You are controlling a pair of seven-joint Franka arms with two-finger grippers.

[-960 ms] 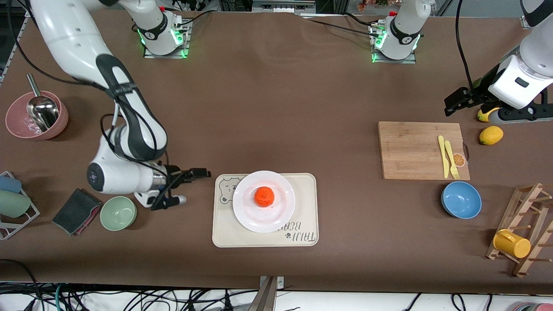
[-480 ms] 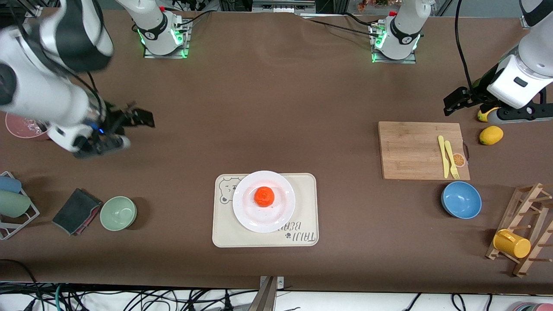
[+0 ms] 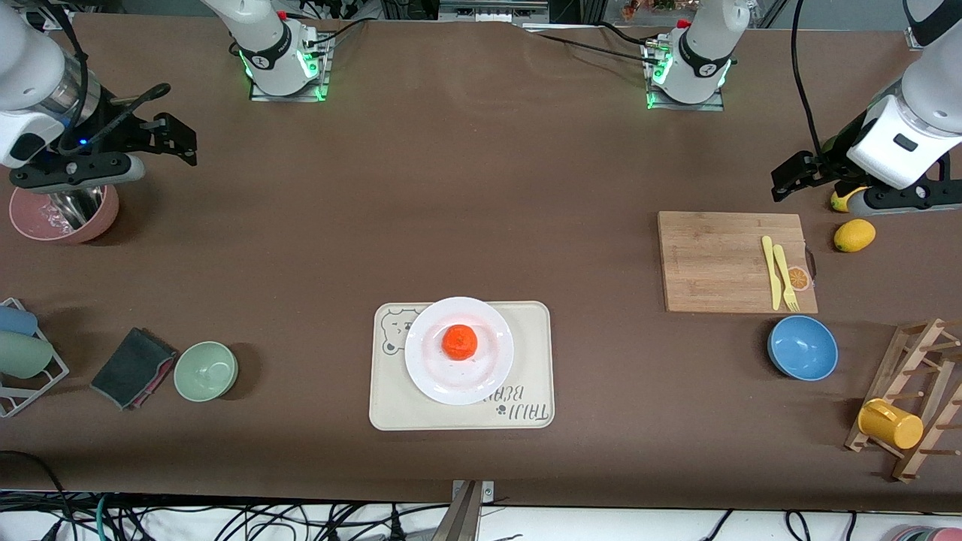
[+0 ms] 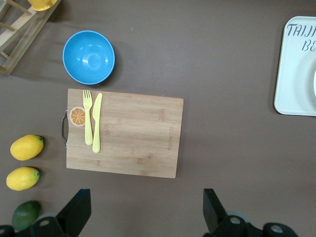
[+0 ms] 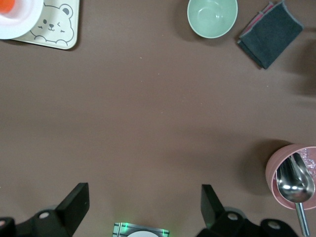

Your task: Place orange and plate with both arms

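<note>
The orange (image 3: 459,342) sits in the middle of the white plate (image 3: 423,370), which lies on the cream bear tray (image 3: 530,376). My right gripper (image 3: 176,137) is open and empty, up in the air beside the pink bowl (image 3: 98,218), well apart from the plate. My left gripper (image 3: 789,177) is open and empty over the table by the cutting board (image 3: 721,259). The right wrist view shows that gripper (image 5: 143,212) open, with a slice of the orange (image 5: 6,5) and plate (image 5: 27,22) at its edge. The left wrist view shows that gripper (image 4: 147,217) open over bare table.
The cutting board holds a yellow knife and fork (image 3: 778,272). Lemons (image 3: 854,235), a blue bowl (image 3: 803,348) and a mug rack (image 3: 909,406) stand at the left arm's end. A green bowl (image 3: 206,370), a dark cloth (image 3: 134,367) and a cup rack (image 3: 22,353) stand at the right arm's end.
My right gripper has pulled away from beside the tray and green bowl, rising and swinging up to the pink bowl. The left arm, plate and orange have not moved.
</note>
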